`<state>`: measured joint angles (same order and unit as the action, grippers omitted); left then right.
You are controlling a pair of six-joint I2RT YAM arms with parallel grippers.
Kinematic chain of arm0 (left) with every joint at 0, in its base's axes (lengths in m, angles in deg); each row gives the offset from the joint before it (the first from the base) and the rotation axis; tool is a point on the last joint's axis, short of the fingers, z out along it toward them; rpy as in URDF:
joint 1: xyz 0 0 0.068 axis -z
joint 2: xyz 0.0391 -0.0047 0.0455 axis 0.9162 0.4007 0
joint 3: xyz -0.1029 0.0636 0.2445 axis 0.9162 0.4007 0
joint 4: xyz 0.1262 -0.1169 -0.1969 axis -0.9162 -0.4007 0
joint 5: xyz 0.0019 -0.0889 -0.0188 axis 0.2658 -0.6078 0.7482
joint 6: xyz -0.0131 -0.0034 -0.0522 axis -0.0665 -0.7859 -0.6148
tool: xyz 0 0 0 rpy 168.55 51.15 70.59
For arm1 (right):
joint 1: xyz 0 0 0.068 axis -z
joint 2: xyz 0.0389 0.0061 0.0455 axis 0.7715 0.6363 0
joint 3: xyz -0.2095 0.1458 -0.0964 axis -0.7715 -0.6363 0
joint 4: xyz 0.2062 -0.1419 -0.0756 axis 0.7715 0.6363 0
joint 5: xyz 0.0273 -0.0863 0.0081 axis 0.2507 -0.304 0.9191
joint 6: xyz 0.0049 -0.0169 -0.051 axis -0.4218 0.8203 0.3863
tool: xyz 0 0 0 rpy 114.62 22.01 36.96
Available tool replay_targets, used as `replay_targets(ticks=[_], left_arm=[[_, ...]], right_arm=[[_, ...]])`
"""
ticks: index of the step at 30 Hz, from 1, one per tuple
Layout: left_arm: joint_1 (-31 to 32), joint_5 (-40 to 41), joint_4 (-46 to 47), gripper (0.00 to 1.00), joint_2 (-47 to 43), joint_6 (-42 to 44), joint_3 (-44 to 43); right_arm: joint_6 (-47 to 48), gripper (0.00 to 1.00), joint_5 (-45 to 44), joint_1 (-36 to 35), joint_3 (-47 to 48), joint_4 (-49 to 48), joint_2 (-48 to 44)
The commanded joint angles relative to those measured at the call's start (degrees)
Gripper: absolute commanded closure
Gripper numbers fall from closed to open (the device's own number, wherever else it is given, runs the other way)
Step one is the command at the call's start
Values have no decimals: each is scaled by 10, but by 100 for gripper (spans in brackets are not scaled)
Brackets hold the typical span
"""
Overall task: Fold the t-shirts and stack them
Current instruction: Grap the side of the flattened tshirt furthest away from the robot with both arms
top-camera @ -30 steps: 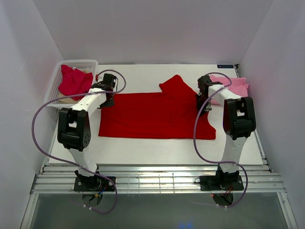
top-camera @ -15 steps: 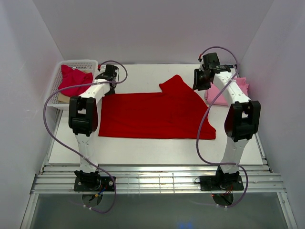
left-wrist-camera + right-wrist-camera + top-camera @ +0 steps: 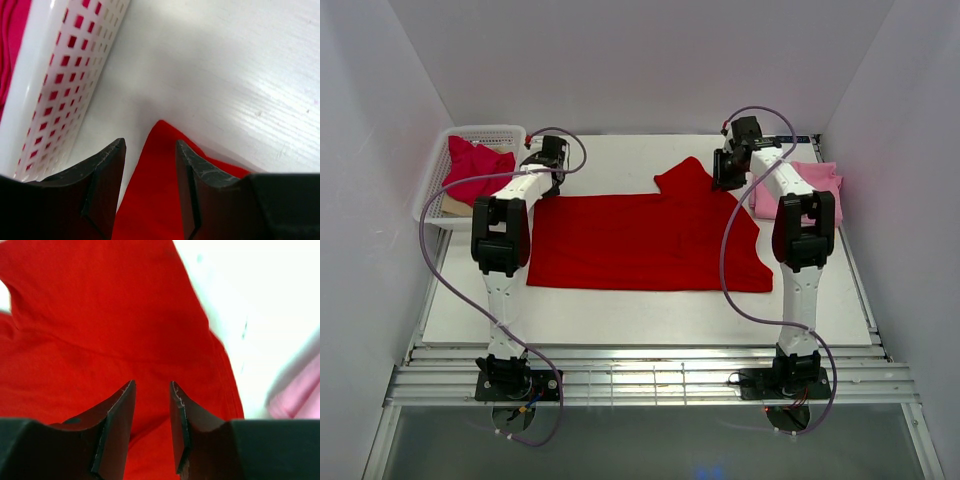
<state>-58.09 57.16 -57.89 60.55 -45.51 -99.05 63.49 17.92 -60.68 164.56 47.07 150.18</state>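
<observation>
White tabletop spans the enclosure. At far left we find the white mesh basket, which holds the crumpled crimson t-shirt. Just beside the basket, the left gripper hovers with jaws parted over the far left corner of the bright red t-shirt (spread flat at centre, one sleeve pointing away). Over that sleeve the right gripper is likewise released, grasping nothing. At far right lies the pink t-shirt, a compact bundle.
</observation>
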Motion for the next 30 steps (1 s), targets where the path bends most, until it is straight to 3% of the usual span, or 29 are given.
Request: replay_targets(ticks=[1,20,30], left_arm=[[-10,15,24,45,-3,6,-32],[-18,-99,-10,47,15,-67,-26],[-17,-100,-13,53,19,-63,-42]], right_arm=[[12,61,22,1,43,-44,15],[-13,60,-21,1,96,-121,93],[-27,57,-42,1,153,-160,155]])
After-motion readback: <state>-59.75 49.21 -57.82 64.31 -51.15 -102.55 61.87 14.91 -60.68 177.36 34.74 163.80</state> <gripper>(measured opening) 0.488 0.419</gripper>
